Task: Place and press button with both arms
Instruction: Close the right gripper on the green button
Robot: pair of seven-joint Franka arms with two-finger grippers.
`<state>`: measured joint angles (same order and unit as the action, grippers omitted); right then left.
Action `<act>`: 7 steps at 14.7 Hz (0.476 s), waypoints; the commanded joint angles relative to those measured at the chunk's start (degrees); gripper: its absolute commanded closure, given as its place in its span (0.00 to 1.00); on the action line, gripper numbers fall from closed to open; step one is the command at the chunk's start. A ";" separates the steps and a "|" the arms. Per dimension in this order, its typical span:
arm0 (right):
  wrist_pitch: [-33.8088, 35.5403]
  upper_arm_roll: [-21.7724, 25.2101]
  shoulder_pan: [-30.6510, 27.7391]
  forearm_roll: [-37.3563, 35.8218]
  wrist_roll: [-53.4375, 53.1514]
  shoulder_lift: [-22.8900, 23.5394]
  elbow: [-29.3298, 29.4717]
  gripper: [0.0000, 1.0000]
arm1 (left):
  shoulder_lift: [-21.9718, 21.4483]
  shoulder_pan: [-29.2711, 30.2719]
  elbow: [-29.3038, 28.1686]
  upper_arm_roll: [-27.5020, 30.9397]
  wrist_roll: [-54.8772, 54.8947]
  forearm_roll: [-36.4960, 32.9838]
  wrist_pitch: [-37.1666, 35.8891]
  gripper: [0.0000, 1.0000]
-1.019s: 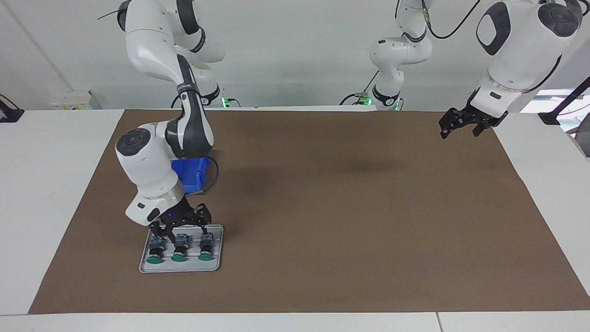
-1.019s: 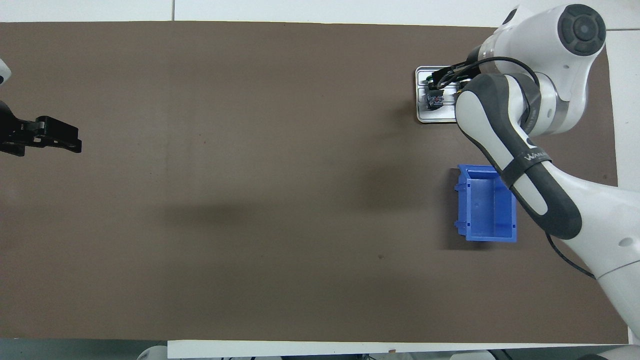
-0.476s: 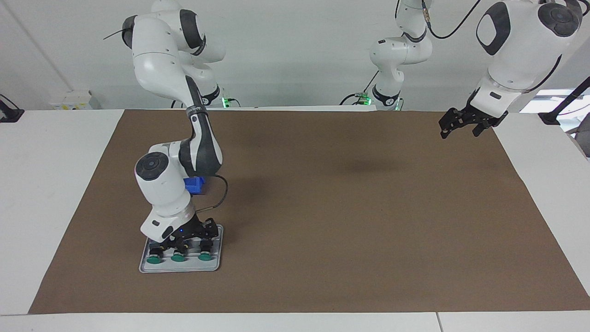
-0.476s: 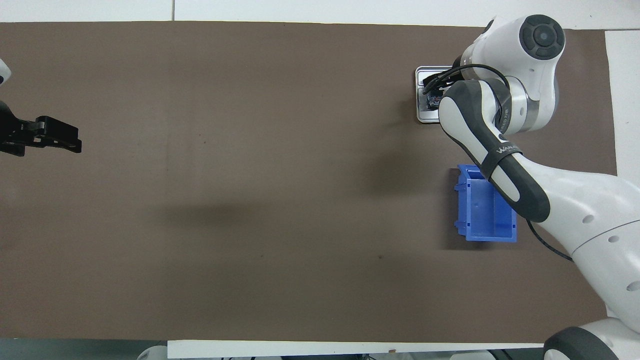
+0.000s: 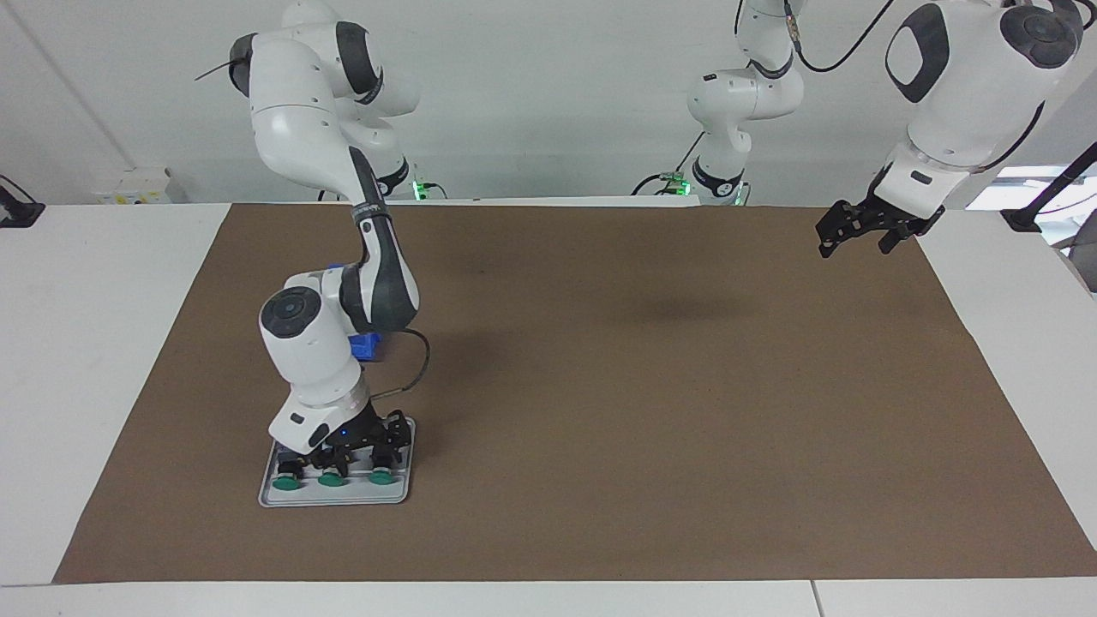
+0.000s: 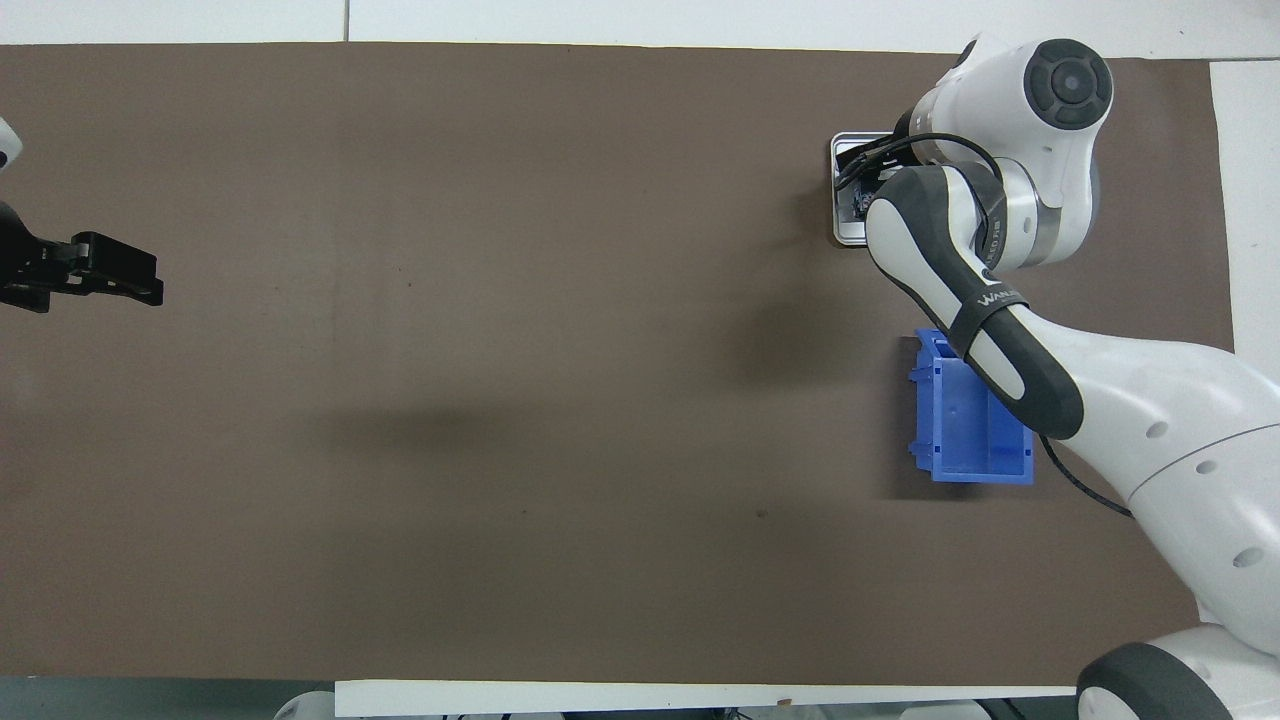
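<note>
The right tool (image 5: 343, 458) is down among three green-capped buttons lying in a row on a small grey tray (image 5: 403, 495), at the right arm's end of the counter (image 5: 600, 411). Its fingers look spread around the end button nearest the mat's middle, though I cannot tell whether they touch it. A blue bin (image 6: 970, 420) stands on the brown mat nearer to the robots than the tray — partly under the right arm. The left tool (image 5: 857, 231) waits, spread, in the air over the mat at the left arm's end.
</note>
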<state>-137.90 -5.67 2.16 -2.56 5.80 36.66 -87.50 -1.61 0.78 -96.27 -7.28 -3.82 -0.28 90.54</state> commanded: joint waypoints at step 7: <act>-0.88 -0.39 -0.05 -1.49 -1.67 1.30 0.76 0.31 | -1.55 0.19 -2.00 0.25 0.83 0.01 1.21 0.00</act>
<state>-138.56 -5.71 2.18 -2.58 5.80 37.51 -87.40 -1.61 0.78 -96.27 -7.28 -3.82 -0.28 90.54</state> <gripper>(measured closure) 0.304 0.000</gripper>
